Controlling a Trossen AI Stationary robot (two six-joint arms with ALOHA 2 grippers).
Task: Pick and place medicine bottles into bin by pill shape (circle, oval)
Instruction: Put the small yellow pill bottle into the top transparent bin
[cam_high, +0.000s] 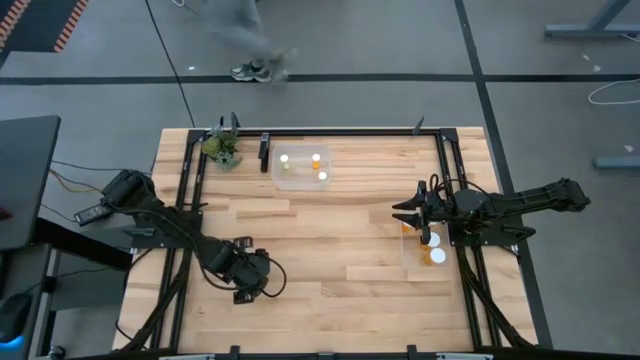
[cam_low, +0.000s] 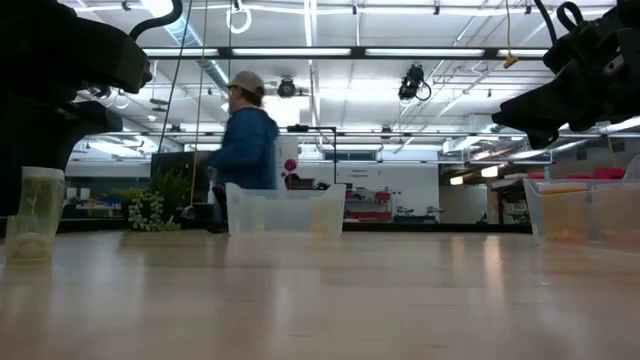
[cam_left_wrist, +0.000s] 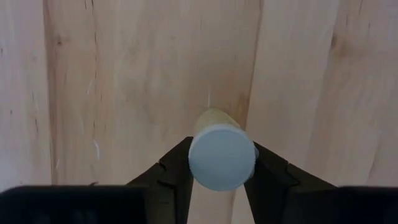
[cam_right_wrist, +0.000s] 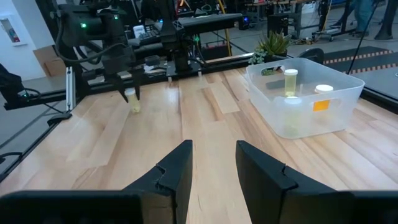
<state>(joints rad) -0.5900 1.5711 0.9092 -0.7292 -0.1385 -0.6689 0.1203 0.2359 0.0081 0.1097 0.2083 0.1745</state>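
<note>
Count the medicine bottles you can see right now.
7. Three medicine bottles in the far bin; three in the right bin under the right gripper; one in the left gripper. The right arm may hide others.

The left arm reaches in from the table's left edge, its wrist bent down near the front — the left gripper (cam_left_wrist: 222, 171) points straight at the tabletop, fingers (cam_left_wrist: 171, 174) closed on a white-capped medicine bottle (cam_left_wrist: 222, 155). The right arm stretches in level from the right side, the right gripper (cam_right_wrist: 211, 165) raised, fingers parted and holding nothing.
</note>
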